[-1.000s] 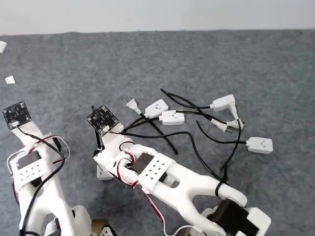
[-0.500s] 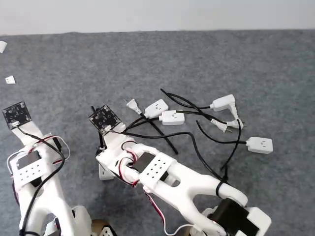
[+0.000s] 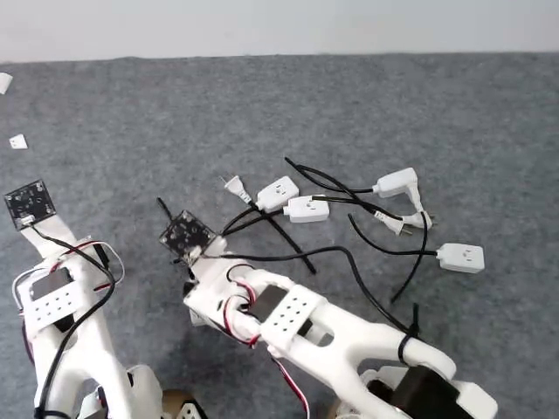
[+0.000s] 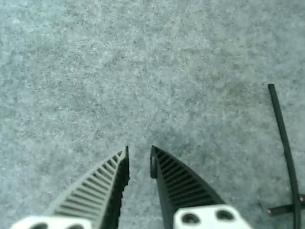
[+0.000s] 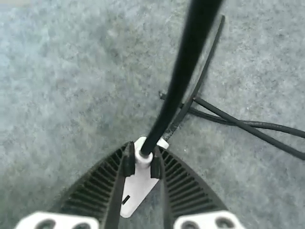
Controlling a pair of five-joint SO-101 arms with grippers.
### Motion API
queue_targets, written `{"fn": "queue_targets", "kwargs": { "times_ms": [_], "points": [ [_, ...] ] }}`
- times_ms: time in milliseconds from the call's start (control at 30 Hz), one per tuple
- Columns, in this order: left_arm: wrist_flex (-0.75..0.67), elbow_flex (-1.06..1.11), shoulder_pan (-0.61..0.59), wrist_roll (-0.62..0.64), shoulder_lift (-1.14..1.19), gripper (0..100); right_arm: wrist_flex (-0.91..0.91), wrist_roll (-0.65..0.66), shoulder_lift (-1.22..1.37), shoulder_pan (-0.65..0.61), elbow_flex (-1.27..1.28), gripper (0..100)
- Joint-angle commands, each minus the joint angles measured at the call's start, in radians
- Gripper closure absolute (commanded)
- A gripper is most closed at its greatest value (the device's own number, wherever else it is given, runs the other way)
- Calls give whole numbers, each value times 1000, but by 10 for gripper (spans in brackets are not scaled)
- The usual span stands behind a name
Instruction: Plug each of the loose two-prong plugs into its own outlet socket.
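Observation:
My right gripper (image 5: 140, 152) is shut on a white two-prong plug (image 5: 136, 193), pinching it where its black cord (image 5: 190, 57) leaves the body, right at the face of a white socket on the grey carpet. In the high view that arm (image 3: 288, 319) sits near the front centre and covers its own gripper. A loose plug (image 3: 231, 184) lies beside two white sockets (image 3: 278, 192) (image 3: 306, 209). A third socket (image 3: 460, 257) lies at the right. Another plug (image 3: 393, 224) and a white angled plug (image 3: 397, 183) lie among the cords. My left gripper (image 4: 139, 151) hangs over bare carpet with a narrow gap and nothing between its fingers.
Black cords (image 3: 341, 249) tangle across the middle of the carpet, and one cord end (image 4: 281, 124) lies near my left gripper. Two small white scraps (image 3: 17, 141) (image 3: 4, 83) sit at the far left. The carpet's back edge meets a white wall (image 3: 279, 26).
The right arm has drawn back toward the front edge with the plug, dragging its black cord along. The left arm has stayed still.

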Motion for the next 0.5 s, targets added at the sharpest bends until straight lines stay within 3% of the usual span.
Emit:
{"fn": "queue_targets", "kwargs": {
  "times_ms": [0,333,467],
  "points": [
    [-14,-44,-8,3,-5,930,77,43,-27,-22,11,991],
    [-14,-44,-8,3,-5,930,117,63,4,-21,-11,988],
    [-14,-44,-6,3,-5,930,117,60,4,-21,-12,889]
  ]
}}
